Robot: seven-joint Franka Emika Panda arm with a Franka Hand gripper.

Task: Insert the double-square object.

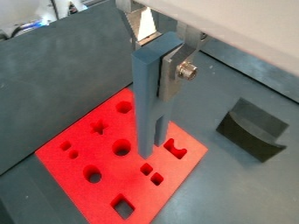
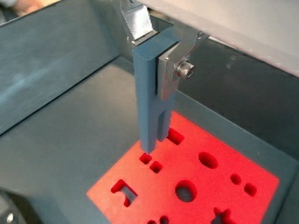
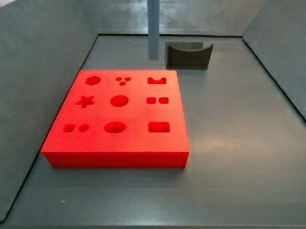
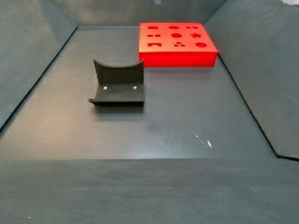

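Observation:
My gripper is shut on the double-square object, a tall blue-grey bar that hangs upright with its two prongs pointing down. Both wrist views show the silver fingers clamping its upper end. The prongs hover above the flat red block with shaped holes, high over the pair of small square holes. In a side view only the bar shows, high over the block's far edge; the gripper is out of frame. The block also lies on the left side of the floor there.
A dark grey U-shaped holder stands empty on the floor beside the red block; it also shows in a side view and a wrist view. Grey walls enclose the floor.

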